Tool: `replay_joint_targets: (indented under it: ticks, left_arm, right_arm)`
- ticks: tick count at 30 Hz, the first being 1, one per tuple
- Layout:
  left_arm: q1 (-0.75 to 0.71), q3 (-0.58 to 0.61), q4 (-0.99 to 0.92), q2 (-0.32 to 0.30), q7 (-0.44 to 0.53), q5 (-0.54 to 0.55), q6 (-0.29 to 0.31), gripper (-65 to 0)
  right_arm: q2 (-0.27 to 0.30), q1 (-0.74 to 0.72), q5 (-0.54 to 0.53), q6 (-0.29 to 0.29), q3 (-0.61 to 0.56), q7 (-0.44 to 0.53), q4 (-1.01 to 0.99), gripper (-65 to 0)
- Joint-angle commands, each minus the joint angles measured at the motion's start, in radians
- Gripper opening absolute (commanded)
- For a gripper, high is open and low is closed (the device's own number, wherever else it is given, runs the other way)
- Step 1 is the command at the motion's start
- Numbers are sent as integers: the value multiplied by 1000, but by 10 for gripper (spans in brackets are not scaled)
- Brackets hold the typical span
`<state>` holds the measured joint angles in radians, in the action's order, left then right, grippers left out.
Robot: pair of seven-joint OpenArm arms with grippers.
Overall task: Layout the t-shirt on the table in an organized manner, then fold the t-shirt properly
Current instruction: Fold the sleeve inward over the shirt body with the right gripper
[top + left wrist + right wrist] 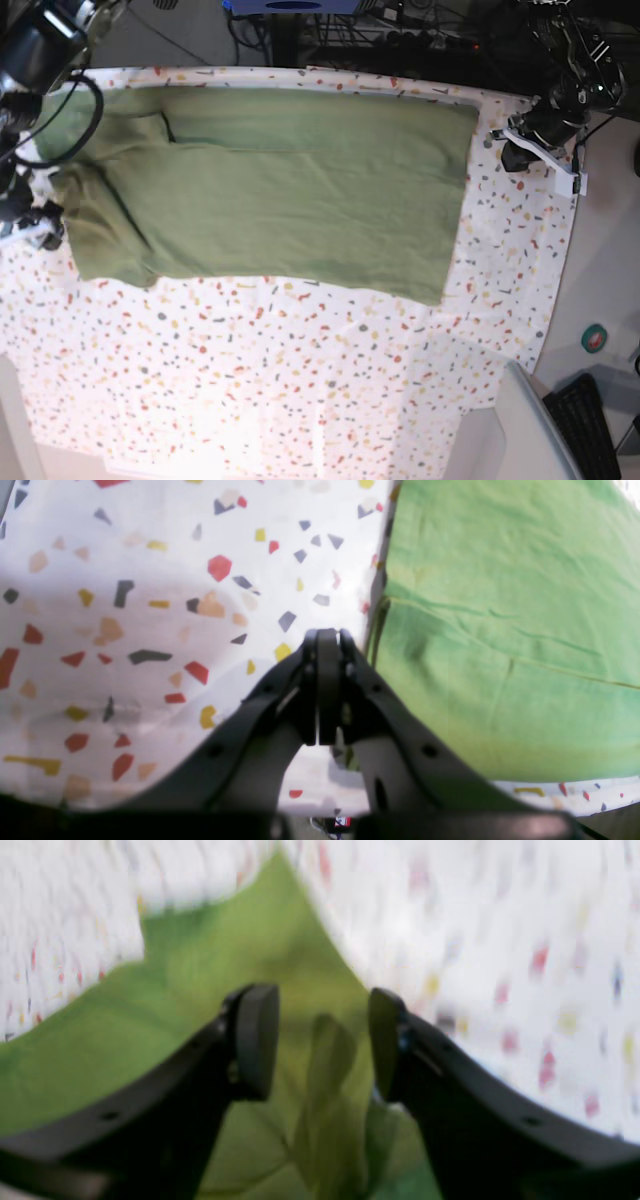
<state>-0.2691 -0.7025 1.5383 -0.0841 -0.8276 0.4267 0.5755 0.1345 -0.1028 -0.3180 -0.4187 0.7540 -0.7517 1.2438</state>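
Note:
The olive-green t-shirt (pixel 290 195) lies spread flat across the far half of the speckled table (pixel 300 380). Its body reaches right and a sleeve (pixel 100 235) lies at the left. My left gripper (pixel 517 150) hangs by the shirt's right edge. In the left wrist view it (pixel 327 636) is shut and empty over the table (pixel 150 580), just beside the shirt's edge (pixel 500 630). My right gripper (pixel 40 225) is at the shirt's left end. In the blurred right wrist view it (pixel 320 1040) is open over green fabric (pixel 200 990), with a raised fold between the jaws.
A plain grey-white surface (pixel 530 435) meets the table's front right corner, with a keyboard (pixel 590 425) beyond it. A small green round thing (pixel 595 338) lies off the right edge. Cables and dark equipment (pixel 400 30) line the far side.

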Motion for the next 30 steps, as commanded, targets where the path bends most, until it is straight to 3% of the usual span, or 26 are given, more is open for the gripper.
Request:
replay_joint_targets:
  ticks: [1, 4, 9, 25, 30]
  left_arm:
    - [0, -3, 15, -10, 18, 18, 2, -650]
    - [-3, -3, 15, -10, 18, 18, 2, -650]
    - [-5, -3, 15, -10, 18, 18, 2, -650]
    - [-5, -3, 15, -12, 18, 14, 2, -650]
    - [-6, -3, 15, -12, 18, 13, 2, -650]
  right_arm:
    - [43, -38, -17, -6, -27, 19, -49, -312]
    - [112, -107, -17, -6, -129, 85, -209, -305]
    - [175, -160, -17, 1, -293, 217, -405, -305]
    - [195, -170, -16, 1, -331, 361, -528, -305]
    - [225, -173, -16, 1, -425, 412, -589, -306]
